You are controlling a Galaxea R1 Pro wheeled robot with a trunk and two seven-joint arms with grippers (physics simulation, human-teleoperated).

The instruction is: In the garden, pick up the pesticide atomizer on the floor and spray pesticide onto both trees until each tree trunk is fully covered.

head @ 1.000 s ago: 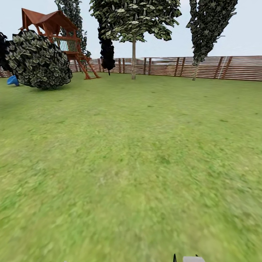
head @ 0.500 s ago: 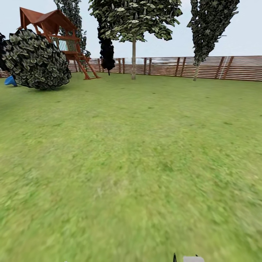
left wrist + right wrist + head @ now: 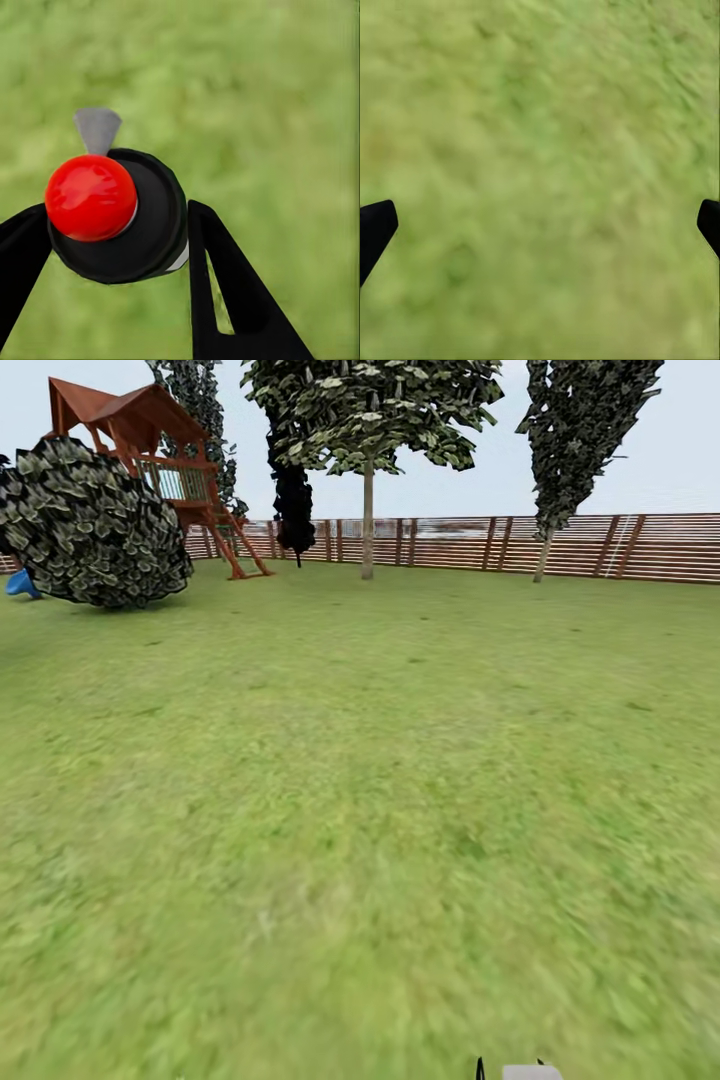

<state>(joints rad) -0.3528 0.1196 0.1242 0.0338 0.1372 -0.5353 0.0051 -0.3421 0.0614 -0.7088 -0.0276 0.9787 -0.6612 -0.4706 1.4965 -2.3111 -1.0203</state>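
With the left gripper (image 3: 112, 247) jaws clamping the pesticide atomizer (image 3: 116, 214) between them and the right gripper (image 3: 540, 225) jaws spread empty, the view is moving straight ahead, nearing the tree (image 3: 368, 520).

Open lawn (image 3: 380, 780) runs ahead of me, green and blotchy, blurred close in. A brown slatted fence (image 3: 600, 545) closes the far side. At far left stands a wooden playhouse (image 3: 140, 430) with a red-brown roof and a ladder; a bit of blue slide (image 3: 20, 582) shows beside a big round dark bush (image 3: 95, 525). Narrow dark columnar trees (image 3: 575, 440) rise by the fence. Sky pale, light flat and even.
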